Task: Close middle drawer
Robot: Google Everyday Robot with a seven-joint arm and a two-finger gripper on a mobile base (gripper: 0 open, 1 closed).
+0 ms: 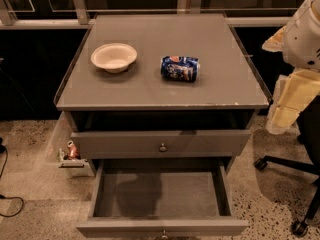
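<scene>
The middle drawer (pixel 162 194) is pulled far out of the grey cabinet. It is wide, shallow and empty, and its front panel (pixel 162 226) is at the bottom edge with a small round knob (pixel 163 234). Above it, the uppermost drawer front (pixel 200 143) with the same knob stands slightly out. The lowest drawer is hidden under the open one. My arm (pixel 302 31) is at the right edge, and my gripper (pixel 280 116) hangs there beside the cabinet's right front corner, apart from the drawers.
A white bowl (pixel 114 57) and a blue can (pixel 180 68) sit on the cabinet top (pixel 160 91). An office chair base with casters (pixel 260 163) stands on the floor at right. A small red can (pixel 73 150) and a cable (pixel 10 204) lie at left.
</scene>
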